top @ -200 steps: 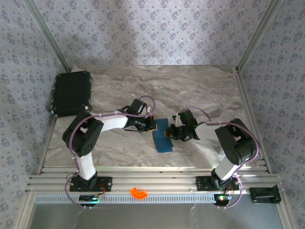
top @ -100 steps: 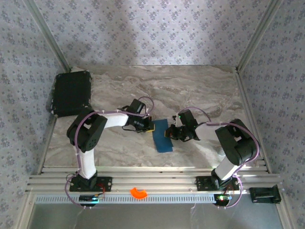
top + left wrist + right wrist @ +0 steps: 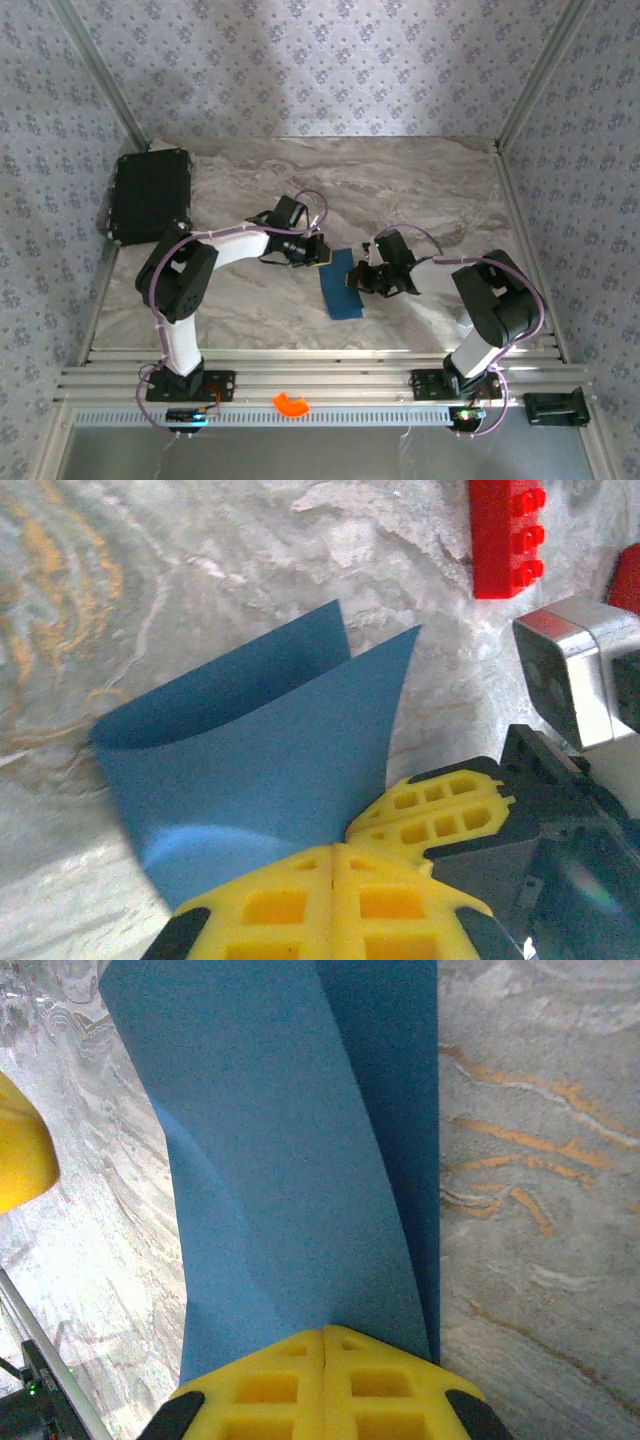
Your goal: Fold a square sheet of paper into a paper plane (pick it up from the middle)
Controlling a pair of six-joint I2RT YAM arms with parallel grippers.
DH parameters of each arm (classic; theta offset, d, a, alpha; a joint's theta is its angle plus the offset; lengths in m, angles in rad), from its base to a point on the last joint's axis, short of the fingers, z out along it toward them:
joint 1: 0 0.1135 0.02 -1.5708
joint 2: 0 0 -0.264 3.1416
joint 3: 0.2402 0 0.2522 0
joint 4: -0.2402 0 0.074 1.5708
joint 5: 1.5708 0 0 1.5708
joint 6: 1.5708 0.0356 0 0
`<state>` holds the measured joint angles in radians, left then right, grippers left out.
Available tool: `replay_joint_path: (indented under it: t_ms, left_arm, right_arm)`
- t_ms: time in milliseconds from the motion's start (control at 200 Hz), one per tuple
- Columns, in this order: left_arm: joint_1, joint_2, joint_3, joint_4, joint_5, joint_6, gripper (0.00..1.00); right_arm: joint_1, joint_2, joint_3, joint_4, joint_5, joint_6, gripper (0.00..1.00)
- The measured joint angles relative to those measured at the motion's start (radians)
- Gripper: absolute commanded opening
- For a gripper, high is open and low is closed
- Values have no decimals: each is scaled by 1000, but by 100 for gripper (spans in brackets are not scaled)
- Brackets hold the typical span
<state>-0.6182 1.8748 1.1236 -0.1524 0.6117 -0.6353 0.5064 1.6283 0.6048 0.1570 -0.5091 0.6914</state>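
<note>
Barely under way: the square sheet of paper (image 3: 340,287) sat near the middle of the marbled surface (image 3: 420,190), bent loosely over itself, the bend rounded rather than creased. Only the right hand (image 3: 325,1332) pinched an edge. No nose folds or wings showed, so most folding apparently remained.

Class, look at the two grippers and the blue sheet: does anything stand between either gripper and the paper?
Nothing visible does. The left gripper is shut empty close to the square sheet of paper, and the right gripper is shut on it, with its fingers pinching the edge. The red block lies apart from the sheet on the table.
</note>
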Motion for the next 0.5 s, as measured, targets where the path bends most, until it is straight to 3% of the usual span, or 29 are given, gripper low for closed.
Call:
replay_joint_path:
  t_ms: [270,500]
  left_arm:
    - [12,110,2,31,8,3,0]
    - [68,112,-11,80,-1,-21,0]
  right_arm:
    - [0,0,0,0,0,8,0]
    - [0,-2,-7,10,3,12,0]
